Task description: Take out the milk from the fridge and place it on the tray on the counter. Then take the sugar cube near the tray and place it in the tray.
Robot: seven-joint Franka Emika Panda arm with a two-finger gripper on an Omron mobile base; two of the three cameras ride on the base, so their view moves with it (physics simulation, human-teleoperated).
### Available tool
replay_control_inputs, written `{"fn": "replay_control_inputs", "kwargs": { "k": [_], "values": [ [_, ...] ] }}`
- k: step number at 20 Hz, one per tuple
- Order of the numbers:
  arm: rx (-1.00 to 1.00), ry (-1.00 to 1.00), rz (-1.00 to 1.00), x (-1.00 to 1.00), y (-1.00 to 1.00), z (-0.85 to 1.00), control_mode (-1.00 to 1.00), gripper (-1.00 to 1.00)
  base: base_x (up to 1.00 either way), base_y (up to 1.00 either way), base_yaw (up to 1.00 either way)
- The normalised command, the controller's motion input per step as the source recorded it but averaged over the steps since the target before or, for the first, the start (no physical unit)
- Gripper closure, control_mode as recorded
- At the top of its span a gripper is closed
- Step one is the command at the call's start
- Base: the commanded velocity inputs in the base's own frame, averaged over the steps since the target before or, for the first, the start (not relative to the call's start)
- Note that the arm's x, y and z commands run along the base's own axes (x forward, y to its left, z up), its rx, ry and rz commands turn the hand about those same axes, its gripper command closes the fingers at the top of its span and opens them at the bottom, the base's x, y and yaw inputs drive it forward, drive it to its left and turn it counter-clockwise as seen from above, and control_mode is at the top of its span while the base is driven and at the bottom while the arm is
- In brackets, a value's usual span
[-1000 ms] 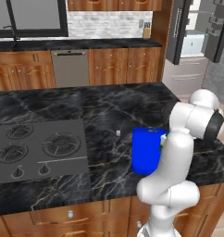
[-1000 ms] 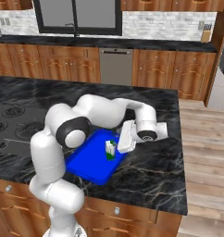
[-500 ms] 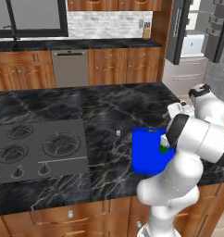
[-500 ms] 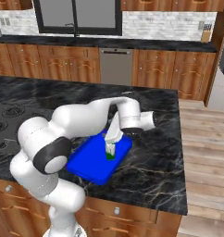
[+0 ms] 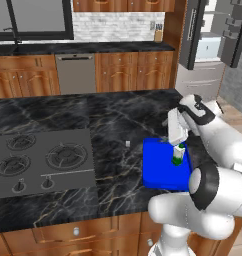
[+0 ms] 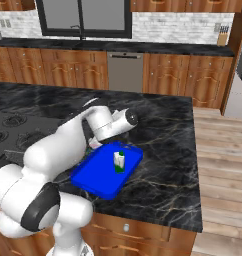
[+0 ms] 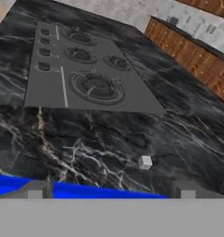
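Tool [image 7: 111, 192] spread, empty, over tray [image 7: 12, 185] edge; sugar cube [image 7: 145, 162] on counter [image 7: 178, 134] just ahead.

Bare counter [image 5: 118, 115] surrounds the sugar cube [image 7: 145, 162]; only the milk [image 5: 178, 154] stands on the tray [image 5: 158, 170].

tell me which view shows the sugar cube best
The hand view: the tiny whitish sugar cube sits unobstructed on the black marble counter, just beyond the flat bright blue tray. The left base view shows it as a pale speck left of the tray. In the right base view I cannot make it out.
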Motion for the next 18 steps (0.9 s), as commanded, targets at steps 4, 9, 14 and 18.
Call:
{"fn": "replay_control_inputs", "kwargs": {
  "k": [4,9,14,18],
  "values": [
    [-0.20,0.08,-0.29,0.01,0.88,0.00,-1.00,-1.00,0.00,0.00,0.00],
    [-0.22,0.10,-0.29,0.13,0.65,0.00,-1.00,-1.00,0.00,0.00,0.00],
    [-0.13,0.23,-0.08,0.19,0.29,0.00,-1.00,-1.00,0.00,0.00,0.00],
    [-0.06,0.24,-0.01,0.30,0.13,0.02,-1.00,-1.00,0.00,0.00,0.00]
  ]
}}
